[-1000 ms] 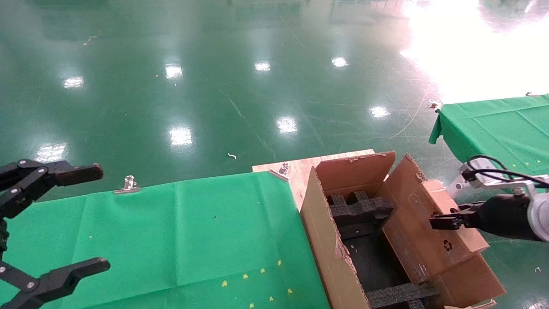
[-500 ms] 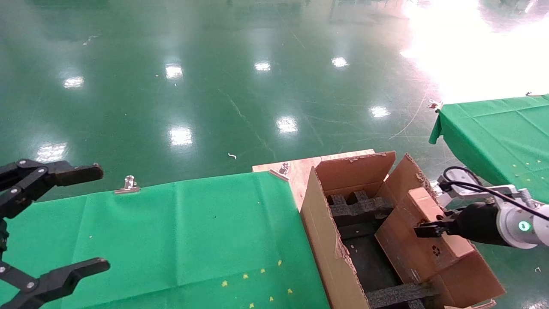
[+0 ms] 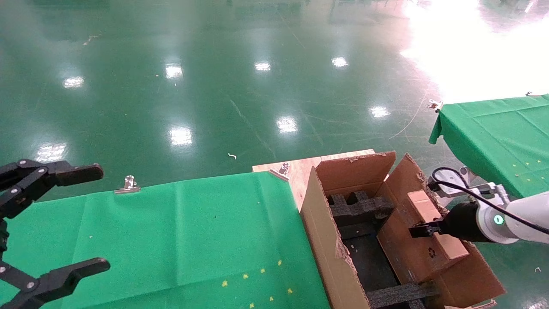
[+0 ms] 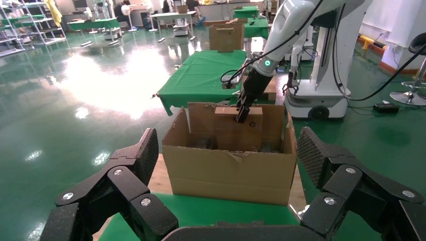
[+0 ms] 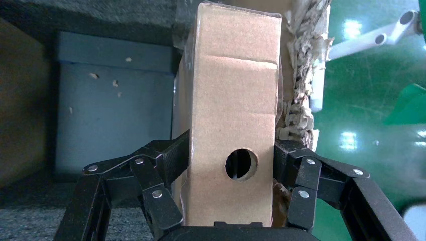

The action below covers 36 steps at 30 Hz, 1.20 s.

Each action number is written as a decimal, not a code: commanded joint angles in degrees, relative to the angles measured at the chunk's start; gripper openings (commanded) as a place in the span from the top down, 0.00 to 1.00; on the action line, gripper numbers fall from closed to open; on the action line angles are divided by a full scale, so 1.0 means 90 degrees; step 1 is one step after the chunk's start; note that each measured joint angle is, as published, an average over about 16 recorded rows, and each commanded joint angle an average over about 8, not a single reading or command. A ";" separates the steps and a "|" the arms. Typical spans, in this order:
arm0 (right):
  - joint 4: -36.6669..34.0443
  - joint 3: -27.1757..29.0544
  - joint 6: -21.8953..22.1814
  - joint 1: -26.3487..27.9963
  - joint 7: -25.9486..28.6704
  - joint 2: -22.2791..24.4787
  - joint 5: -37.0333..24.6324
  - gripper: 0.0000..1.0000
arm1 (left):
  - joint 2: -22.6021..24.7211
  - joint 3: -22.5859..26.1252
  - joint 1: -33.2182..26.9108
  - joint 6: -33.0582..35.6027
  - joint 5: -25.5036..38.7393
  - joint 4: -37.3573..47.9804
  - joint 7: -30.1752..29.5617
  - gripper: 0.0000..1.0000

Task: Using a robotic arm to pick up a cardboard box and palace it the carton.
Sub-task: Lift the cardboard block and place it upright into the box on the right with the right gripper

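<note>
While right gripper [image 5: 232, 193] squeezes cardboard box [image 3: 433, 234] on both sides, box hangs tilted over carton [image 3: 330, 240], at its 3 o'clock wall. Left gripper [image 3: 51, 223] wide open, parked over green cloth [image 3: 193, 231].

place: robot lab hall | cues: glossy green floor [image 3: 214, 86]; cloth-covered tables [image 4: 206, 70]; shelving racks [image 4: 25, 25]

right arm [image 3: 525, 210]: glossy white, black wrist, green light ring, black cable | right gripper [image 5: 232, 165]: black linked fingers, silver screws | left gripper [image 3: 40, 223]: all black
</note>
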 commanded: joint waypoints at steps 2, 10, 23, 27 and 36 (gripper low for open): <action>0.0011 -0.0026 -0.0095 -0.0059 0.0388 -0.0136 -0.0237 1.00 | 0.0000 0.0000 0.0000 0.0000 0.0000 0.0000 0.0000 0.00; -0.0045 -0.0107 0.0170 -0.0458 0.0993 -0.0357 -0.0627 1.00 | 0.0000 0.0001 0.0000 0.0000 -0.0001 0.0000 0.0000 0.00; -0.0498 -0.0228 0.0619 -0.1244 0.1737 -0.0850 -0.1095 1.00 | -0.0001 0.0002 0.0000 -0.0001 -0.0001 0.0000 0.0001 0.00; -0.0735 -0.0263 0.0767 -0.1474 0.1809 -0.1024 -0.1099 1.00 | -0.0001 0.0002 0.0000 -0.0001 -0.0001 0.0000 0.0001 0.00; -0.1030 -0.0298 0.0969 -0.1730 0.1773 -0.1264 -0.0975 0.77 | -0.0001 0.0002 0.0000 -0.0001 -0.0002 0.0001 0.0001 0.00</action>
